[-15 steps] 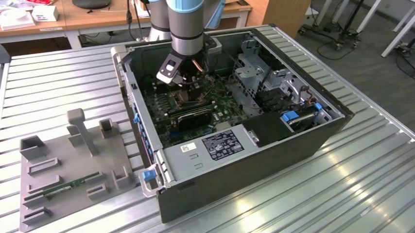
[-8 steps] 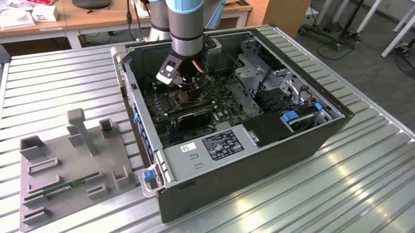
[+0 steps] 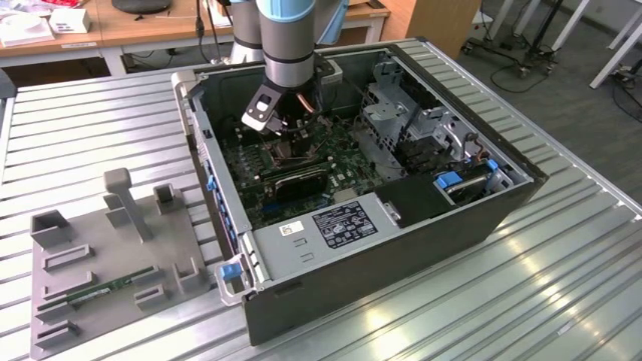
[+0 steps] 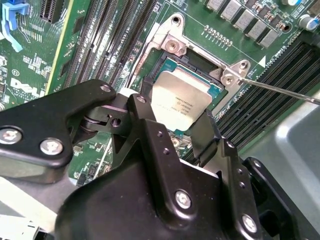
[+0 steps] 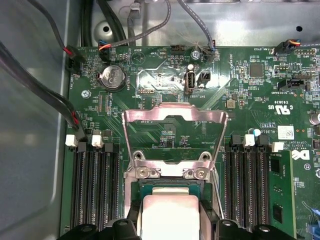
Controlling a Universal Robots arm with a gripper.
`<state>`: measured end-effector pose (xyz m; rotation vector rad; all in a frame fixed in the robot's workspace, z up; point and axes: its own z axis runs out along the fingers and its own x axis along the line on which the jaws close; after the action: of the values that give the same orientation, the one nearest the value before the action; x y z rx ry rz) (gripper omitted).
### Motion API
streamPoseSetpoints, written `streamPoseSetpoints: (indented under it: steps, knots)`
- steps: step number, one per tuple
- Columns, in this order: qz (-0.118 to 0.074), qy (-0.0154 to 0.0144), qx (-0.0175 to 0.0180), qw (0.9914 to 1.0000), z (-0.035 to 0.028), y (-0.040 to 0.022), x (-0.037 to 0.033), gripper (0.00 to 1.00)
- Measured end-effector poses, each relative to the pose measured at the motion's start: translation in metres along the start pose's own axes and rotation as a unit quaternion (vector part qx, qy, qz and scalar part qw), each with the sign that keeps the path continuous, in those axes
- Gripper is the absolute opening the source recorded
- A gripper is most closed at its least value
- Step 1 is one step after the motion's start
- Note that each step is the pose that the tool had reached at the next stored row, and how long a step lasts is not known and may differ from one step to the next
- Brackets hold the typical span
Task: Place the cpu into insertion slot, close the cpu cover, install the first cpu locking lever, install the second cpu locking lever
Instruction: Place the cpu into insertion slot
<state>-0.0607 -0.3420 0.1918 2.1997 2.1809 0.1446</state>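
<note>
On the slatted metal counter, well off to the exterior view's left of the claw, lies a grey moulded tray with a green memory stick. The claw reaches into the open black computer case. Its black fingers pinch opposite edges of the small square silvery-grey cpu at the socket. Just beyond the claw, the thin silver frame-shaped cpu cover stands swung open.

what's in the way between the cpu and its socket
Nothing visible. The cpu cover stands open, clear of the socket, and a locking lever sticks out to the side. The tool holds the cpu at the socket.
</note>
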Motion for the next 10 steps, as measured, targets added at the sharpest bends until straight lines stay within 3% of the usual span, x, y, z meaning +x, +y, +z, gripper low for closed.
streamPoseSetpoints:
  steps: [10]
  knots:
    - [0.000, 0.0002, -0.0001, 1.00000, 0.0005, 0.0000, 0.0000, 0.54]
